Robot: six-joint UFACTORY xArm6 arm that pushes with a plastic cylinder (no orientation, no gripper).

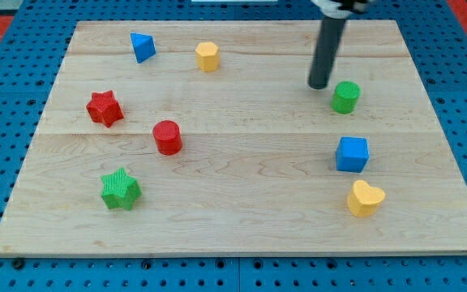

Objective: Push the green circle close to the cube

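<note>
The green circle (346, 96) stands at the view's upper right on the wooden board (242, 219). The blue cube (352, 154) sits below it, a short gap apart. My tip (319, 85) rests on the board just left of and slightly above the green circle, very near it but with a thin gap showing.
A yellow heart (365, 198) lies below the blue cube. A yellow hexagon (207, 56) and a blue triangle (142, 47) sit near the top. A red star (104, 108), a red cylinder (167, 137) and a green star (120, 189) are at the left.
</note>
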